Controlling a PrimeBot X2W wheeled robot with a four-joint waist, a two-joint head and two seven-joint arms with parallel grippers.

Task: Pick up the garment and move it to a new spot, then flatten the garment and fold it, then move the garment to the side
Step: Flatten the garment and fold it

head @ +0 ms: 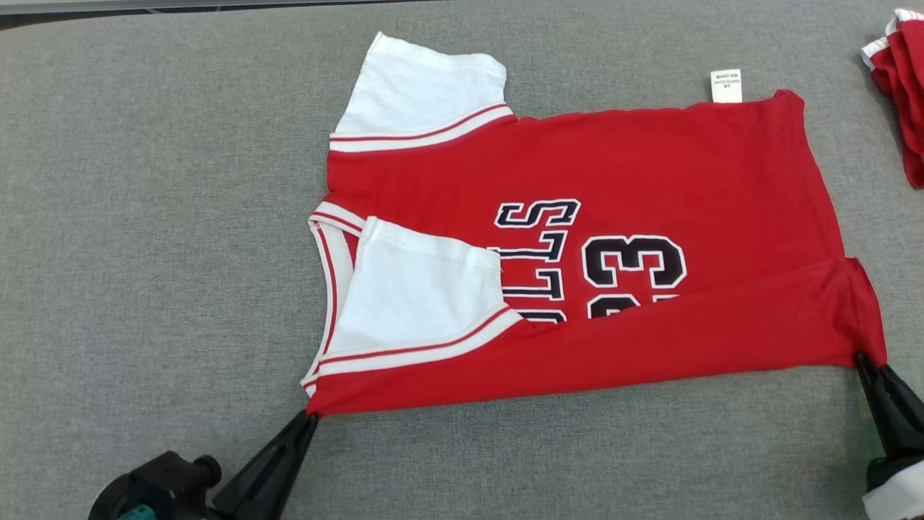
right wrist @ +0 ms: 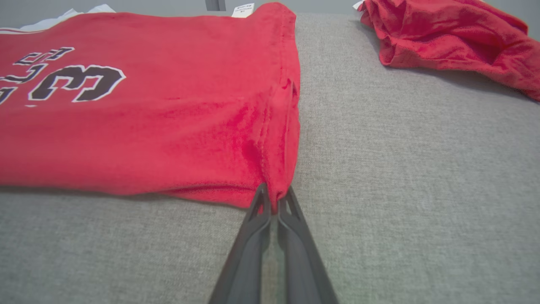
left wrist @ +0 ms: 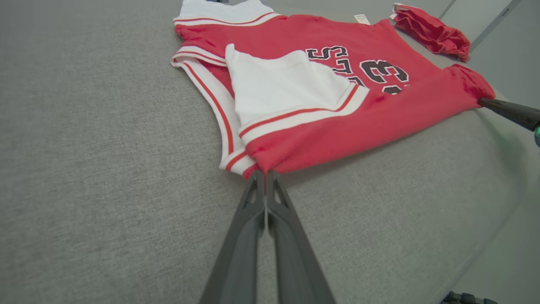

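**Item 1. Garment** [head: 650,166]: red sports jersey with white sleeves and red-and-white trim.
- Lay flat near the middle of the grey tabletop [head: 144,253], collar towards the left edge and hem towards the right edge.
- The long side nearest the robot was folded over onto the front, covering the lower part of the dark lettering and of the number 23.
- The near sleeve [head: 419,289] lay on top of the red body. The far sleeve [head: 426,87] spread out towards the far edge.
- A small white label [head: 725,85] stuck out from the far side, close to the hem.

**Item 2. Left gripper** [left wrist: 265,174]: fingers clenched together on the garment's near corner at the collar end (the cloth bunched slightly at the tips), low over the tabletop.

**Item 3. Right gripper** [right wrist: 274,193]: fingers pinched on the garment's near corner at the hem end, a fold of red cloth caught between them.

**Item 4. Second red garment** [head: 902,94]: crumpled, with white trim, lying at the far right corner of the tabletop, well apart from item 1.
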